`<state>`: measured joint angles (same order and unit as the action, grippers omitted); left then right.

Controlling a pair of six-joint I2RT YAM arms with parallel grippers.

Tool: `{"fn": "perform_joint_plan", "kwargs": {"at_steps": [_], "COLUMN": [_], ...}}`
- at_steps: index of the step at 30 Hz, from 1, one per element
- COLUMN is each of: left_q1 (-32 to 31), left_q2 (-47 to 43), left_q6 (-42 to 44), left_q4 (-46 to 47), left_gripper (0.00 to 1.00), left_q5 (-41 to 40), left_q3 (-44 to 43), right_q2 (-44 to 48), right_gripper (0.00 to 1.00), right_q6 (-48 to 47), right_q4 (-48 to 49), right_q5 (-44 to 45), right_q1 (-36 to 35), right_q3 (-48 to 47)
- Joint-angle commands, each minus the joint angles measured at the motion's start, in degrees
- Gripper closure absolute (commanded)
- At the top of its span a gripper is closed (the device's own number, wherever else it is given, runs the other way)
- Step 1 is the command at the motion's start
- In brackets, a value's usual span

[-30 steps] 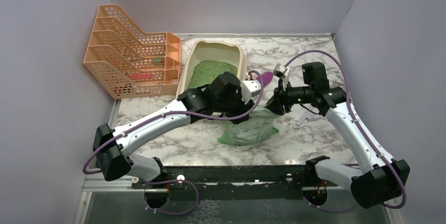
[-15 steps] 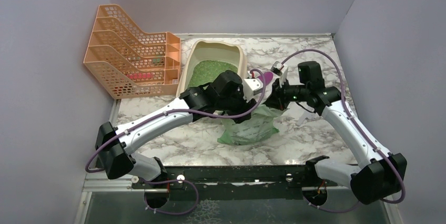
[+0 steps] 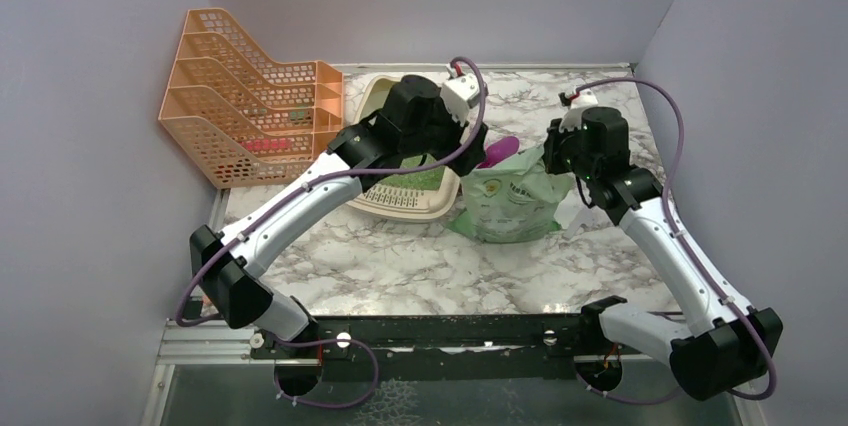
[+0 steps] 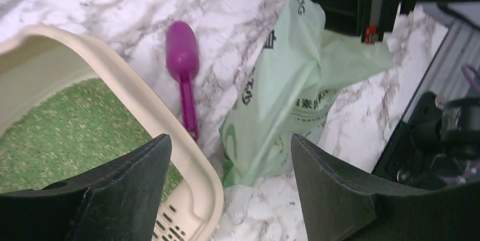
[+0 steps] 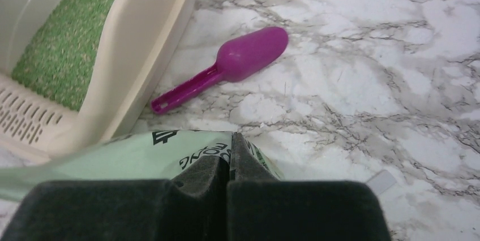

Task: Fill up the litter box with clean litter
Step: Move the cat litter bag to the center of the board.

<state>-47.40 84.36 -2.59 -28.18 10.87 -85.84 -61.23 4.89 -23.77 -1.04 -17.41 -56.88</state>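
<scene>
The beige litter box (image 3: pixel 405 204) sits toward the table's 12 o'clock with its slotted lip facing 6. Green clean litter (image 4: pixel 68 122) covers its floor. The translucent green litter bag (image 3: pixel 510 201) stands at the box's 4 o'clock, its top pinched in the closed right gripper (image 5: pixel 229 145). The left gripper (image 4: pixel 229 139) hangs wide open and empty over the box rim. A magenta scoop (image 5: pixel 243 57) lies between box and bag. An orange rack (image 3: pixel 250 96) borders the box at 9 o'clock. Bare marble table (image 3: pixel 400 266) spreads toward 6.
</scene>
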Motion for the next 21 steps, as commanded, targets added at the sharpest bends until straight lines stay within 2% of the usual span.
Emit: {"fn": "perform_joint_plan", "kwargs": {"at_steps": [1, 7, 13, 15, 17, 20, 21], "left_q1": [2.3, 4.3, 10.3, 13.7, 16.5, 18.1, 18.2], "left_q2": [3.4, 6.8, 10.7, 14.1, 19.6, 31.0, 35.3], "left_q6": [-3.8, -7.2, -9.5, -10.6, -11.3, -10.0, -9.3], "left_q4": [5.6, 6.2, 6.6, 6.5, 5.7, 0.9, -1.1], "left_gripper": [0.22, 0.22, 0.18, 0.15, 0.14, 0.15, 0.15], "left_q5": [0.8, -0.7, 0.1, 1.9, 7.5, 14.2, 16.9], "left_q3": [-6.7, -7.6, -9.0, -13.0, -20.1, -34.8, -40.2], "right_q2": [-2.0, -6.2, -6.5, -4.0, -1.1, 1.0, 0.7], "right_gripper": [0.99, 0.99, 0.99, 0.99, 0.99, 0.99, 0.95], "right_q6": [6.0, 7.4, 7.4, 6.1, 4.1, 0.9, 0.1], "right_q4": [14.7, 17.2, 16.9, 17.6, 18.8, 17.4, 16.1], "right_q5": [10.4, 16.6, 13.6, 10.7, 4.1, -7.3, -9.4], "right_q1": [0.4, 1.6, 5.2, 5.4, 5.3, 5.3, 5.4], "right_q3": [-7.2, -8.9, -5.8, -3.4, -0.2, 2.0, 1.9]}}
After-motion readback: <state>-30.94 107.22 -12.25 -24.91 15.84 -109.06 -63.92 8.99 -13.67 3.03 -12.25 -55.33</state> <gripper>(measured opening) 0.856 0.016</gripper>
